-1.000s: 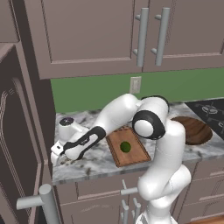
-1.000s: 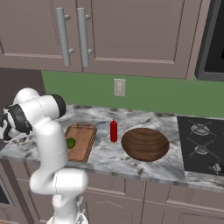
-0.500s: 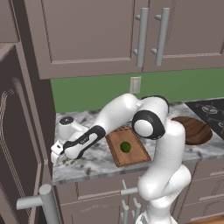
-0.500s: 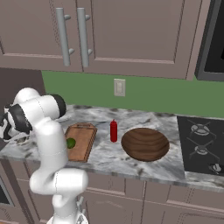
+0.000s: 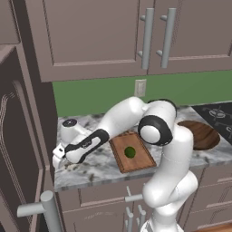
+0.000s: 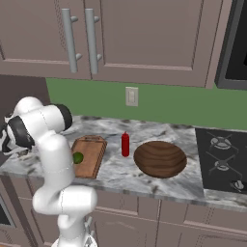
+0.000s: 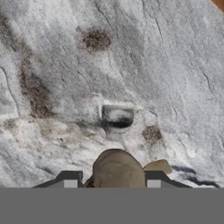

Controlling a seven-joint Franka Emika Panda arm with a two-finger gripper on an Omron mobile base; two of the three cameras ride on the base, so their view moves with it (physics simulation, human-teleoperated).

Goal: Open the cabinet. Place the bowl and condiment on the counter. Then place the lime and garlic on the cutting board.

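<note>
The pale tan garlic [image 7: 117, 168] lies on the marble counter [image 7: 131, 65] at its left end, and my gripper [image 7: 111, 181] is shut on it from both sides. From the base, my gripper [image 5: 56, 158] reaches low over the counter's left edge [image 5: 90, 170]. On the reddish cutting board [image 5: 138, 161] [image 6: 91, 149] rests the dark-green lime [image 5: 130, 152] [image 6: 77, 157]. The red condiment bottle [image 6: 125, 144] stands upright between the board and the wide brown bowl [image 6: 160, 158] [image 5: 201, 133]. The tall cabinet door [image 5: 18, 158] hangs open at the left.
The open door's grey bar handle [image 5: 45, 208] juts out below the counter's left corner. A stovetop [image 6: 222, 159] lies right of the bowl. Wall cabinets [image 5: 136, 36] hang above the green backsplash with its wall outlet [image 6: 131, 96].
The hand has risen slightly at the counter's left end and its fingers have closed in on the garlic. Nothing else has moved.
</note>
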